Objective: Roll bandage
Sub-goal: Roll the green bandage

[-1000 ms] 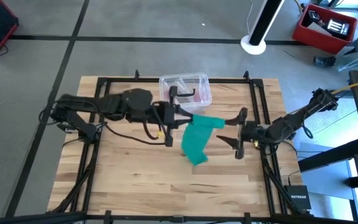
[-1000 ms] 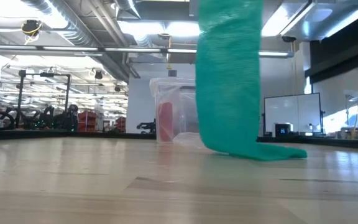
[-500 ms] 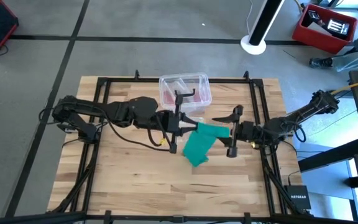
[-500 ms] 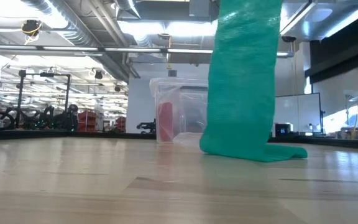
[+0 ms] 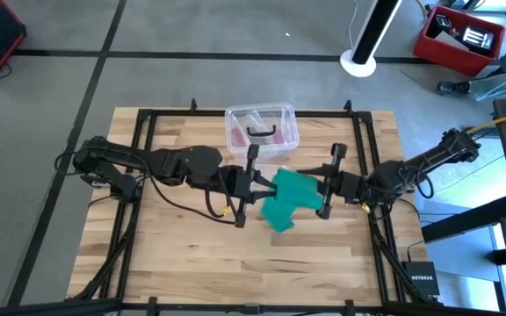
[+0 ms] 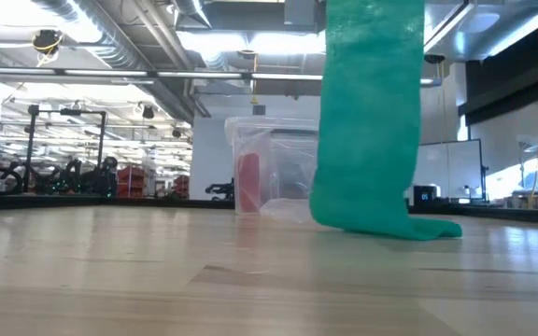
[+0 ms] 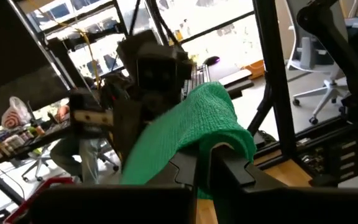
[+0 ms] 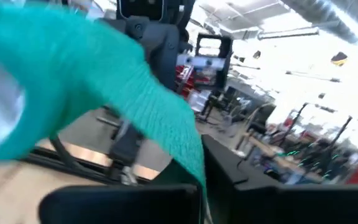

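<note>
Overhead, we saw both arms reaching toward the middle of the wooden table (image 5: 174, 254), with the bandage (image 5: 290, 195) stretched between them. From that high view the left gripper (image 5: 255, 185) met the teal strip at one end and the right gripper (image 5: 322, 187) met it at the other, and a loose fold trailed toward the table's near side. Behind them stood the clear plastic box (image 5: 262, 128) with pinkish contents, apart from the fabric.

At table height we got what the top view could not give: the bandage (image 6: 370, 121) hung as a broad upright band from above the picture's edge, and its lower end lay bunched on the wood with a short tail running off to one side. The box (image 6: 267, 168) showed behind it, and neither gripper appeared in that view at all.

From the left wrist we found its two dark fingers (image 7: 188, 171) pressed together with the green cloth (image 7: 197, 127) pinched between them and draped over their tips, and the other arm's dark body (image 7: 151, 74) loomed close behind the cloth. From the right wrist we saw the teal fabric (image 8: 92, 93) sweeping across most of the picture and running down between that gripper's fingers (image 8: 229, 180), which had clamped together on it
</note>
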`<control>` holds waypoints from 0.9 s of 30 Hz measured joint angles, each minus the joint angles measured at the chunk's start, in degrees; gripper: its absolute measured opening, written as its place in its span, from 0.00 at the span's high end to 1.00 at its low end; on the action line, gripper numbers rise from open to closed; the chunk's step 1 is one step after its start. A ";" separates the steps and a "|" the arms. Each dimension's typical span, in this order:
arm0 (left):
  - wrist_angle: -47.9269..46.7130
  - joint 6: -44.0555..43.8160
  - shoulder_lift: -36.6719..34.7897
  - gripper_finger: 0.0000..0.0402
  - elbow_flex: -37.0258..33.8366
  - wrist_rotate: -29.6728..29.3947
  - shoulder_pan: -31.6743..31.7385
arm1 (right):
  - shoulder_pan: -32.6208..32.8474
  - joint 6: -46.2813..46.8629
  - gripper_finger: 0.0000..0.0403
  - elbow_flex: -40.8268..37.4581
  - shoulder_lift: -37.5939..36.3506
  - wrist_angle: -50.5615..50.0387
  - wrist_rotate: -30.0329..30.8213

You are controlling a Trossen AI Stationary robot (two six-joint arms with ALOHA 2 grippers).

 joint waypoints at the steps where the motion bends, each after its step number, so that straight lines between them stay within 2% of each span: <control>1: -0.72 -0.34 0.00 0.96 0.00 0.01 -0.13 | 0.00 -1.33 0.96 0.79 0.01 -0.87 0.41; 7: -7.76 -2.74 0.00 0.96 0.02 -0.15 -0.31 | 0.00 -8.59 0.99 6.60 0.00 -6.69 1.40; 10: -11.37 -4.47 0.02 0.96 0.02 -3.06 0.16 | 0.19 -8.68 0.98 9.41 0.00 -10.42 0.97; 13: -12.05 -5.66 0.00 0.96 0.02 -5.77 0.90 | 1.99 -9.35 0.99 11.20 0.00 -13.38 0.77; 17: -13.00 -7.36 0.00 0.96 0.02 -6.00 2.66 | 5.04 -11.90 0.99 12.14 0.62 -13.34 0.72; 27: -12.27 -13.09 0.00 0.96 0.04 -6.46 6.66 | 12.62 -16.06 0.99 12.48 2.04 -13.02 6.26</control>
